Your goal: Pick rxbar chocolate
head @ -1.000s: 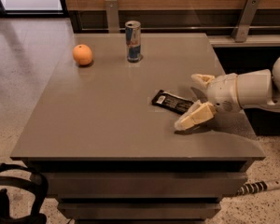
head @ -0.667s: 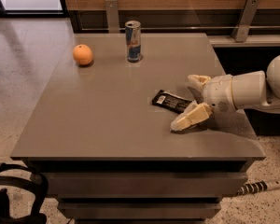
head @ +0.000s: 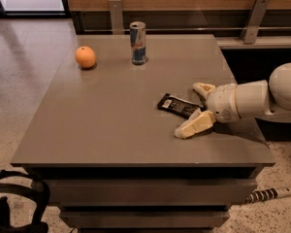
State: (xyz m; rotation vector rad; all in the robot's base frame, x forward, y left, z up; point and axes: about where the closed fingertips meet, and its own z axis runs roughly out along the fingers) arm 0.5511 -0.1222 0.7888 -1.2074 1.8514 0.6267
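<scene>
The rxbar chocolate (head: pixel 173 104) lies flat on the grey table (head: pixel 111 120), right of its middle; it is a thin black bar with white print. My gripper (head: pixel 186 110) reaches in from the right at table height. It is open, with one cream finger (head: pixel 202 88) behind the bar's right end and the other finger (head: pixel 193 125) in front of it. The bar's right end lies between the fingers. The bar is not lifted.
A blue-and-silver drink can (head: pixel 137 43) stands upright at the back middle. An orange fruit (head: pixel 85 57) sits at the back left. The table's right edge is under my arm (head: pixel 262 98). A wooden wall with metal brackets runs behind the table.
My gripper has slid a little to the left, so its open fingers reach further around the bar's right end. The bar, can and orange have not moved.
</scene>
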